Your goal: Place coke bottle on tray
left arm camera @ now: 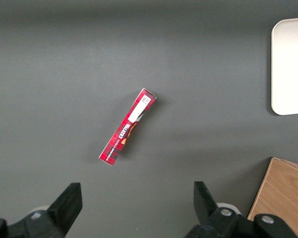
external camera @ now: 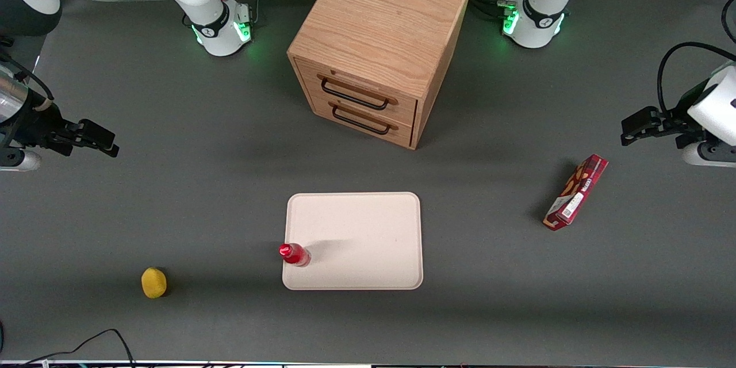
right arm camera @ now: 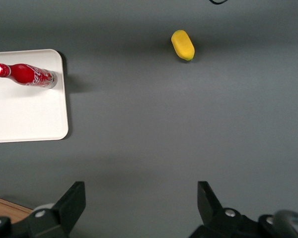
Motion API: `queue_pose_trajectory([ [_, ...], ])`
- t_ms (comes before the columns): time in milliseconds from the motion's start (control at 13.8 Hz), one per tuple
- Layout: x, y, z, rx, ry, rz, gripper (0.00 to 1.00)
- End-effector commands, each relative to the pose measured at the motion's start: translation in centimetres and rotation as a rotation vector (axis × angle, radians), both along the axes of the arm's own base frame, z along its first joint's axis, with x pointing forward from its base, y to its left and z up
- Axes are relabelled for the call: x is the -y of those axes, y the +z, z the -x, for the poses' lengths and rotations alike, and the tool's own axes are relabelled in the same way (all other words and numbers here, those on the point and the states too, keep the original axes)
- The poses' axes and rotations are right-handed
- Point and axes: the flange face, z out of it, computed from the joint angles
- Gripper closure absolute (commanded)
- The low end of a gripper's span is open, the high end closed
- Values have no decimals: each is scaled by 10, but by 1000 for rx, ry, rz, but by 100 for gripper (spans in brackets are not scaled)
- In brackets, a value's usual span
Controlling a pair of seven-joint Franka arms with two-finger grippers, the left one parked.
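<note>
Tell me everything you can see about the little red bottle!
The coke bottle is small, slim and shiny red, with a red cap, a narrow neck and white lettering. It stands upright on the tray, just inside the rim on the edge toward the working arm's end, casting a shadow across it. Only the tray touches it. The gripper is open and far off, near that end of the table.

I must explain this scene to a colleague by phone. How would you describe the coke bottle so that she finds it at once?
Find the pale tray in front of the wooden cabinet. The coke bottle stands upright on it, just inside the edge toward the working arm's end. It is slim, red and capped, unlike the yellow lemon. The gripper is far away, jaws open.
</note>
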Motion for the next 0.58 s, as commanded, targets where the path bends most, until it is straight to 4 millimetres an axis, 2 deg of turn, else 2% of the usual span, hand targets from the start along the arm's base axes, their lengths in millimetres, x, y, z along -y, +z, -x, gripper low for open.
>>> queue_pose_trajectory([
  [0, 5, 0, -2, 10, 24, -8, 0],
  [218, 8, 8, -3, 26, 6, -7, 0],
  [363, 19, 20, -1, 30, 1, -3, 0],
  [508, 38, 40, 3, 33, -3, -1, 0],
])
